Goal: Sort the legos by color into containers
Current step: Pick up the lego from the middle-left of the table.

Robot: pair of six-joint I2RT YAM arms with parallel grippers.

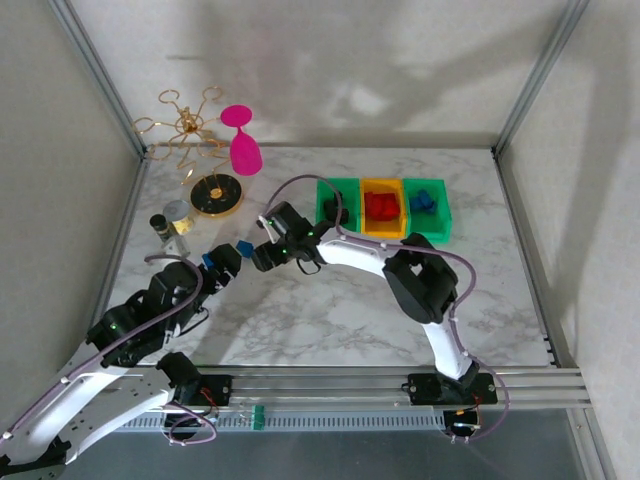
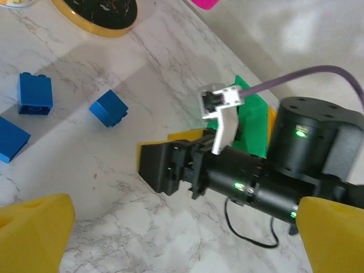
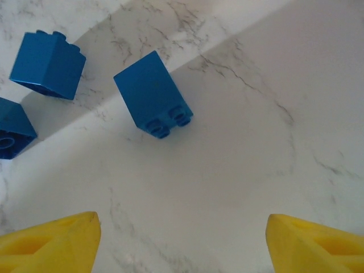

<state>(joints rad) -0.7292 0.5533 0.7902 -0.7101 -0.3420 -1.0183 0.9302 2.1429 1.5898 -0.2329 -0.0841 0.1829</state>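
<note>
Right wrist view: 3 blue legos (image 3: 153, 94) lie on the marble table (image 3: 256, 142), the nearest tipped on its side at 11 o'clock from the right jaws, which stand spread and empty. Left jaws are spread too, holding nothing. Top external view: 3 containers (image 1: 383, 233) stand side by side at 2 o'clock from the right jaws, red bricks (image 1: 381, 207) in the middle one.

Smooth, slightly glossy blue plastic legos (image 3: 153, 94); matt marble-patterned table (image 3: 256, 142); shiny plastic containers (image 1: 428, 232).

Pink goblet (image 1: 241, 140), gold wire rack (image 1: 185, 125), black-and-gold disc (image 1: 216, 194) and jars (image 1: 170, 222) sit on the marble table (image 1: 330, 320).
</note>
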